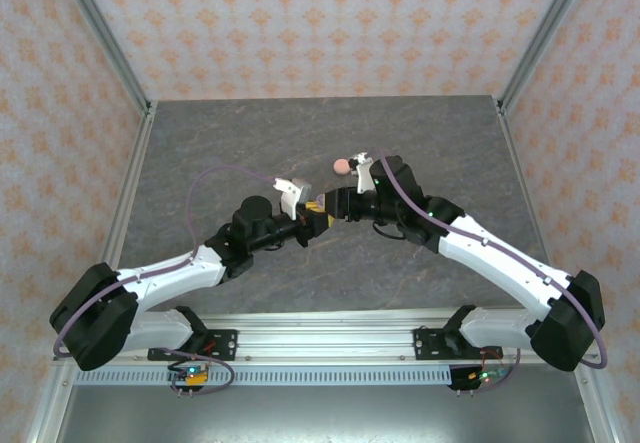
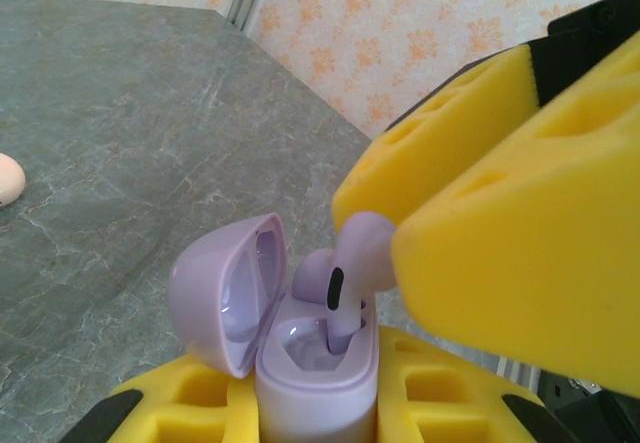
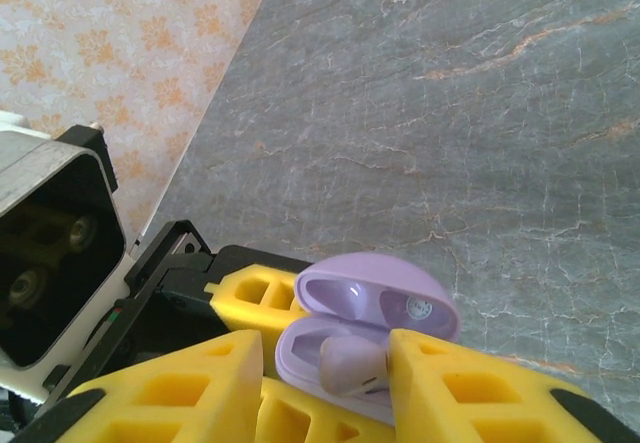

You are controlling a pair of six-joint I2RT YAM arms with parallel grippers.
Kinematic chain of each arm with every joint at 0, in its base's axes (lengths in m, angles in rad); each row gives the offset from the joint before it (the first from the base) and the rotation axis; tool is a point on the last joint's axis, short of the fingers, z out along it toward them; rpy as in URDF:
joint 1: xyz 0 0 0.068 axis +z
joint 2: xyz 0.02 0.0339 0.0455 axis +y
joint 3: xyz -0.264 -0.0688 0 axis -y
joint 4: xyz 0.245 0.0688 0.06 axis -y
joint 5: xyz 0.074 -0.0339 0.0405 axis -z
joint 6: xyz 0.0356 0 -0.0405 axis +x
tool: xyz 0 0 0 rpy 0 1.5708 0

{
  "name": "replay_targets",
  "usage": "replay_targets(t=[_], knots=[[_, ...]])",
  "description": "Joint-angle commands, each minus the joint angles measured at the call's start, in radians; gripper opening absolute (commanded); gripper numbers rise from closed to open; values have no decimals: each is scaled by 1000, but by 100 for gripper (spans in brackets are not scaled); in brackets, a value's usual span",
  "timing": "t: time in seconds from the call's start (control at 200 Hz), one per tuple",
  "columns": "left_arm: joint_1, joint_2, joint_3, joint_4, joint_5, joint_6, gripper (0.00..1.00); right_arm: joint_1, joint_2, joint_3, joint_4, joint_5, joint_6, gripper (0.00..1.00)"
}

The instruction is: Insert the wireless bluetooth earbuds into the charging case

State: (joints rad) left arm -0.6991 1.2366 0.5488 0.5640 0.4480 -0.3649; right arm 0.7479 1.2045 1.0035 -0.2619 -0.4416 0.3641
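The left gripper (image 2: 316, 408) is closed on the open lilac case (image 2: 300, 368). The right gripper (image 3: 335, 378) is part open around a lilac earbud (image 2: 357, 258), its stem tip in one slot. I would grip it, press straight down slowly, keep the stem aligned, and open only when seated.

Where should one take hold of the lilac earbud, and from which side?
Grip the lilac earbud by its rounded head, coming from above: its stem points down into the open case and must stay free. The right hand is part open around it.
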Motion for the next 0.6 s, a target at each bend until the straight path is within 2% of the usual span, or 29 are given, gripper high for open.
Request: replay_targets(t=[0.0,0.596], knots=[[-5,-25,27,-3,-39,22,4,11,-16,38,-24,-22,-20,38],[-7,-15,28,-15,-38,32,4,16,-7,50,-11,-64,-8,40]])
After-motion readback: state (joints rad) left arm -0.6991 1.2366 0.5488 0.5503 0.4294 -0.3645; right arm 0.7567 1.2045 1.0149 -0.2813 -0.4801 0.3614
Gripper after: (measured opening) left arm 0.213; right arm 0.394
